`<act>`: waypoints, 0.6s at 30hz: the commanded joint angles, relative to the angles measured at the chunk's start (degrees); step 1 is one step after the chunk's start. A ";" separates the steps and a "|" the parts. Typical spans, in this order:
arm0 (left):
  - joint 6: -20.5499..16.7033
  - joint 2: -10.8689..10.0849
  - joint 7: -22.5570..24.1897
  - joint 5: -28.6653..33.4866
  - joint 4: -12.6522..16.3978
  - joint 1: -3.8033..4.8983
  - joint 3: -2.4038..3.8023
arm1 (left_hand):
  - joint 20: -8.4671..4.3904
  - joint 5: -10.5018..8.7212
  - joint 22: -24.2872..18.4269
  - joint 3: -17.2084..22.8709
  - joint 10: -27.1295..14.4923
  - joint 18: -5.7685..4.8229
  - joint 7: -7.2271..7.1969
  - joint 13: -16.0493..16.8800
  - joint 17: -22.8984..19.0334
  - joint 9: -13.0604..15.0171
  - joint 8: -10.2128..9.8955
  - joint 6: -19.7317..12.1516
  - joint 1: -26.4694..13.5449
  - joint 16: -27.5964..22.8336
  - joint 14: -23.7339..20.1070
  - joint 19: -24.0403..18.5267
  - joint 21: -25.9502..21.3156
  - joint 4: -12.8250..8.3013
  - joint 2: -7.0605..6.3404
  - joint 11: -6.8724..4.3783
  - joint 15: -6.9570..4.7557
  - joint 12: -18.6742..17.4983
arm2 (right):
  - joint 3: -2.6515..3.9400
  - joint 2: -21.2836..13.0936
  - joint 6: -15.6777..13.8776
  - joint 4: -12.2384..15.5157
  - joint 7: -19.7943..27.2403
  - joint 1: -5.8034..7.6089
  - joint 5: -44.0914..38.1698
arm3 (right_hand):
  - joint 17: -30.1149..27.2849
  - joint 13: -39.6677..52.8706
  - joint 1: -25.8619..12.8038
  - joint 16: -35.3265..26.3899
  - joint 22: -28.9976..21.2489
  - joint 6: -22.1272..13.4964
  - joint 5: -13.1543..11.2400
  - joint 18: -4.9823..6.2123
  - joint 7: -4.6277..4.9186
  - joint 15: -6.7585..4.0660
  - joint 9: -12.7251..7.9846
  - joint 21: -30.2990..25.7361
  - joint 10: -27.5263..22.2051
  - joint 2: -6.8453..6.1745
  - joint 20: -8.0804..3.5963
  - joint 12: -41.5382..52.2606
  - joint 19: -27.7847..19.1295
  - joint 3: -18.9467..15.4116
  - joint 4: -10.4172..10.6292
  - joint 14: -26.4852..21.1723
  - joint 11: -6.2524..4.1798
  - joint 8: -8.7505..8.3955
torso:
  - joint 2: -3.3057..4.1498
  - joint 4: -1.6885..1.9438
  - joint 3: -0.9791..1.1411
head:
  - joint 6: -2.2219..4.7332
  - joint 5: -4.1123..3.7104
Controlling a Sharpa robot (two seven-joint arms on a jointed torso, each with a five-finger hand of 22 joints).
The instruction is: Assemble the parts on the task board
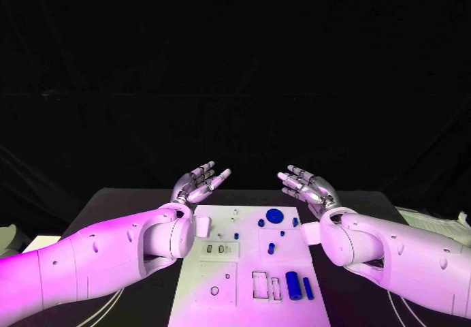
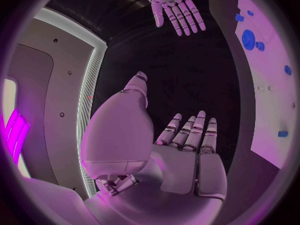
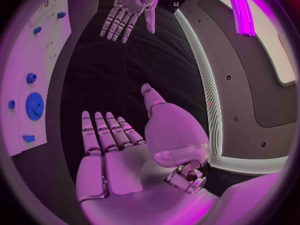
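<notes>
Apparently not started yet: left hand (image 1: 199,182) and right hand (image 1: 308,187) both spread, holding nothing, raised beyond the task board (image 1: 221,283) on the worktop (image 1: 118,204). Blue parts (image 1: 291,281) lying loose. Next: lower, pinch one.

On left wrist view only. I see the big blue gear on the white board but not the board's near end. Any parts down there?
Observer: Yes. The head view shows a thick blue cylinder and a thinner blue rod lying side by side near the near end of the white task board.
Operator: Right hand holding anything?
Observer: No. The right wrist view shows the right hand with a bare palm, fingers straight and apart.
Operator: Is either hand touching the board?
Observer: No. In the head view the left hand and the right hand are both raised beyond the board's far end, touching nothing.
</notes>
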 commanded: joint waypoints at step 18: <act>12.10 -4.31 0.12 1.05 2.23 0.42 0.01 | -2.73 -1.03 5.69 3.57 40.88 5.32 4.30 2.60 5.49 2.09 5.68 33.32 5.19 10.68 39.03 41.44 13.68 -2.43 9.17 -4.98 -6.81 7.66 | 0.86 -0.03 4.27 -5.59 -3.56 1.58 -37.31 | 1.71 1.32 10.09 5.10 2.49 37.84 -0.05 6.66 3.47 -6.04 1.81 10.07 40.04 -0.62 -4.29 2.73 35.45 10.09 -12.34 44.57 -3.73 2.76 | 1.54 -0.37 -0.05 | 0.14 -0.60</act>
